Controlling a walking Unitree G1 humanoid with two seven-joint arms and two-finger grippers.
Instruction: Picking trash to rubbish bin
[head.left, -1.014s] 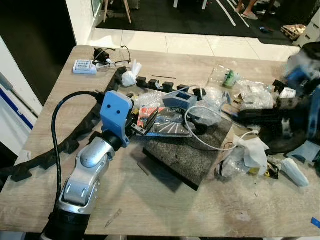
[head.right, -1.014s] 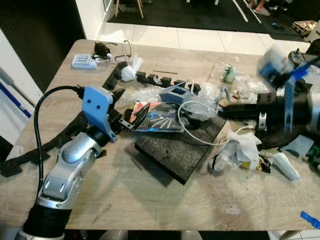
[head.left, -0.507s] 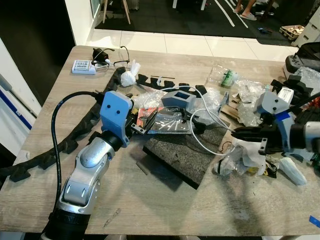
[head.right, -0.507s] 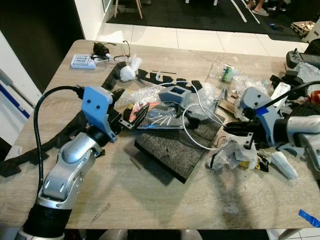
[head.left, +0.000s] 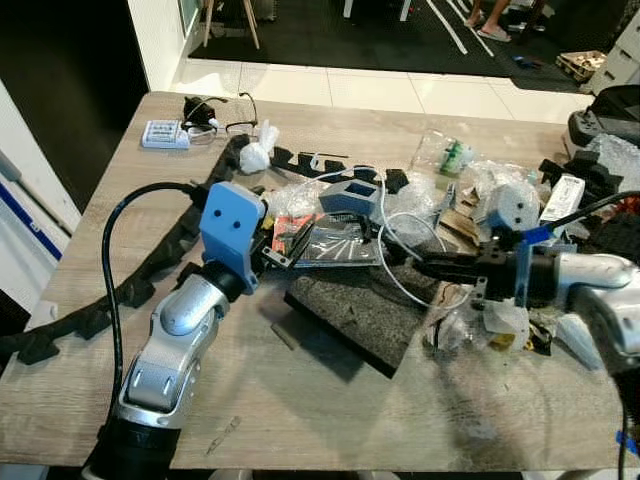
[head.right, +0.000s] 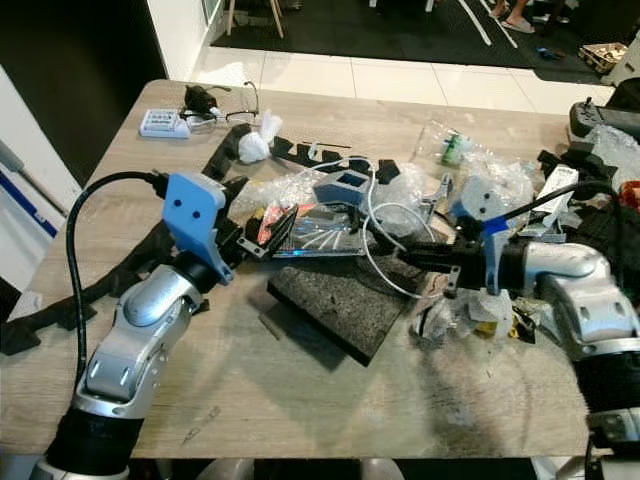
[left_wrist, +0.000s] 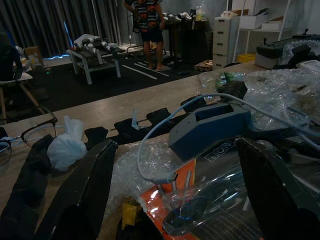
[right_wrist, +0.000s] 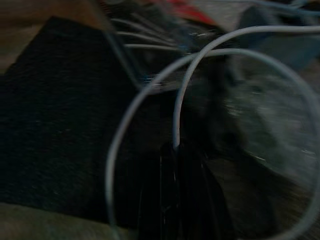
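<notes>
White cable (head.left: 400, 262) loops over the black foam slab (head.left: 365, 305) mid-table (head.left: 330, 410); my right tool (head.left: 422, 267) is reaching into that loop, fingers pressed together, on the cable or not I cannot tell; left tool (head.left: 290, 243) holds its fingers spread above the clear plastic packet (head.left: 335, 243), not gripping. Risk: if the right tool snags the cable, a pull drags the grey-blue box (head.left: 352, 196) and bubble wrap along; no bin in sight yet.
</notes>
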